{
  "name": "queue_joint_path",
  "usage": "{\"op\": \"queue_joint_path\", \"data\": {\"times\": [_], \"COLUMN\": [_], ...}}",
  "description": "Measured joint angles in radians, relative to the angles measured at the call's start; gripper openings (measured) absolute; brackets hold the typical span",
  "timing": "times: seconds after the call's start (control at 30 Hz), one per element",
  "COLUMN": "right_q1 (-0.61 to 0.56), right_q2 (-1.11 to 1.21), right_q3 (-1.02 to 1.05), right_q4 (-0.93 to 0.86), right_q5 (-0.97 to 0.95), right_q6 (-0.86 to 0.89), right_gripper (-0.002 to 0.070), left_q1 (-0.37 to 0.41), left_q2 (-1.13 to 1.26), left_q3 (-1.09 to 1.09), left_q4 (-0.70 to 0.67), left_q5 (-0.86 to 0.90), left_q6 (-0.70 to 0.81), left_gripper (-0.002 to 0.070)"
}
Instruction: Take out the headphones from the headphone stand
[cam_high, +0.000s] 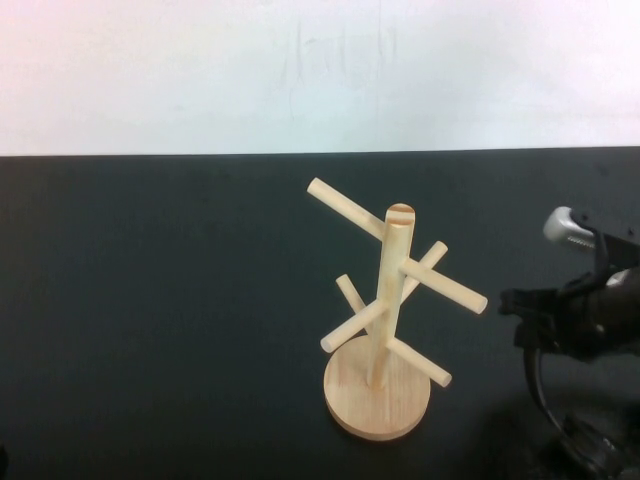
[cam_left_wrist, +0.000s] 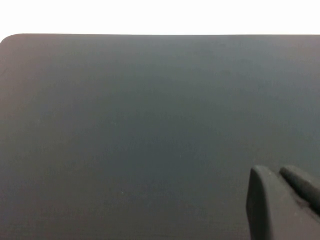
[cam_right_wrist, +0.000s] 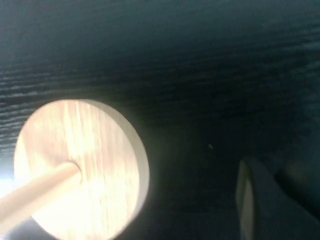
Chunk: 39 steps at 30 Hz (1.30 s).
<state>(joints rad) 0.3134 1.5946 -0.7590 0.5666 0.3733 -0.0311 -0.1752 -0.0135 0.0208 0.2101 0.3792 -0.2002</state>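
The wooden headphone stand (cam_high: 385, 310) stands upright on the black table, right of centre, and all its pegs are bare. Its round base also shows in the right wrist view (cam_right_wrist: 82, 167). My right gripper (cam_high: 512, 305) is just right of the stand low over the table, pointing at it. A thin black curved band runs down from it to a rounded black part (cam_high: 588, 450) at the bottom right corner. These look like the headphones, mostly cut off. The gripper holds them. My left gripper (cam_left_wrist: 277, 171) is shut and empty over bare table, out of the high view.
The black table (cam_high: 160, 320) runs to a white wall at the back. The stand's angled pegs stick out towards the right arm, the nearest tip (cam_high: 478, 302) close to the gripper.
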Motion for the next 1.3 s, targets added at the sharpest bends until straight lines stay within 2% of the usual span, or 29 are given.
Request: {"op": "queue_joint_path", "data": {"times": [0.13,0.3,0.33,0.4,0.5,0.67,0.73,0.8,0.93,1.1,1.3], "right_q1": [-0.001,-0.003,-0.003,-0.003,-0.006,-0.005,-0.005,-0.005,-0.008,-0.008,-0.008], "right_q2": [0.056,0.061,0.053,0.023,-0.067,-0.299,-0.402,-0.513,-0.683,-0.806,-0.854], "right_q3": [-0.037,-0.065,-0.07,-0.075,-0.075,-0.075,-0.075,-0.075,-0.075,-0.075,-0.075], "right_q4": [0.041,-0.014,-0.05,-0.128,-0.236,-0.44,-0.552,-0.667,-0.786,-0.812,-0.816], "right_q5": [-0.026,-0.038,-0.038,-0.027,0.009,0.141,0.219,0.312,0.435,0.525,0.545], "right_q6": [-0.046,-0.076,-0.083,-0.087,-0.091,-0.095,-0.078,-0.02,0.112,0.164,0.173], "right_gripper": [0.0089,0.031,0.0336,0.0344,0.0282,0.0065,0.0027,0.0008,-0.0003,-0.0006,-0.0006], "left_q1": [0.0,0.0,0.0,0.0,0.0,0.0,0.0,0.0,0.0,0.0,0.0], "left_q2": [0.0,0.0,0.0,0.0,0.0,0.0,0.0,0.0,0.0,0.0,0.0], "left_q3": [0.0,0.0,0.0,0.0,0.0,0.0,0.0,0.0,0.0,0.0,0.0], "left_q4": [0.0,0.0,0.0,0.0,0.0,-0.002,-0.002,-0.002,-0.004,-0.004,-0.004], "left_q5": [0.0,0.0,0.0,0.0,0.0,0.0,0.0,0.0,0.0,0.0,0.0], "left_q6": [0.0,0.0,0.0,0.0,0.0,0.0,0.0,0.0,0.0,0.0,0.0], "left_gripper": [0.0002,0.0002,0.0002,0.0002,0.0002,0.0002,0.0002,0.0002,0.0002,0.0002,0.0002]}}
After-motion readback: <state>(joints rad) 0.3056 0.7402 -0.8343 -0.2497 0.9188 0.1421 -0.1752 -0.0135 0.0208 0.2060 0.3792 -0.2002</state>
